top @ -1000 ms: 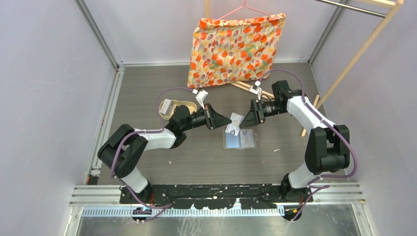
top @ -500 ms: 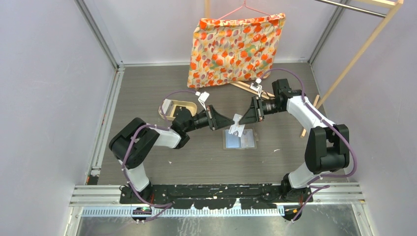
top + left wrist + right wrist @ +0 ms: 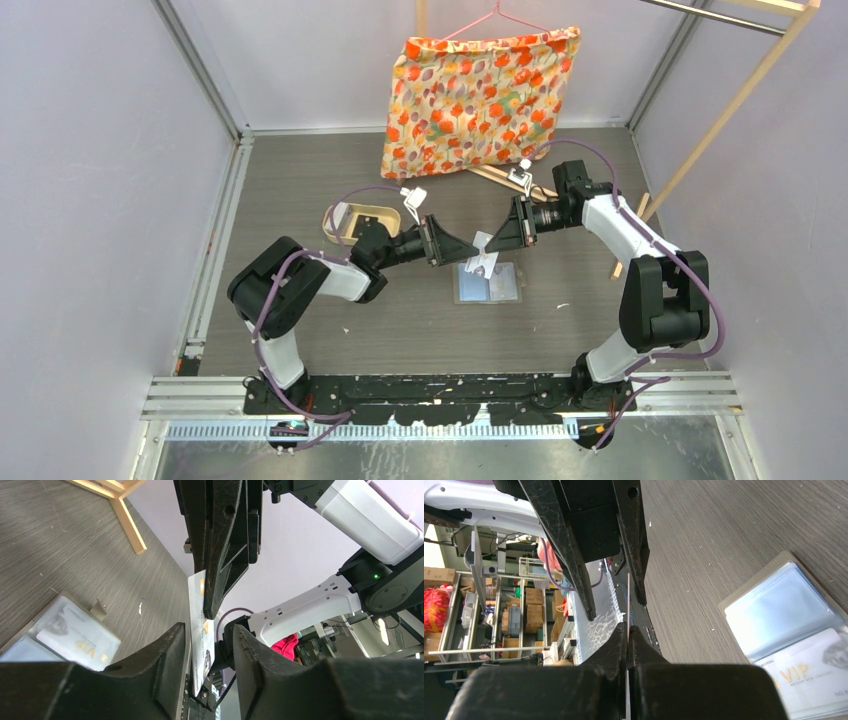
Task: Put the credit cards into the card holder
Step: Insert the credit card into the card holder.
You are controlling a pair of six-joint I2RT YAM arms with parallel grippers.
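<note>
Your left gripper [image 3: 207,632] has eased apart around the white card [image 3: 196,597]. Your right gripper [image 3: 628,630] now pinches it.

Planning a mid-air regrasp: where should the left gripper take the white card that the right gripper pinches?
Take the free end of the card, opposite the right gripper, coming from that side and pinching its two flat faces. It is thin and held in the air, so only the faces offer a pinch.
</note>
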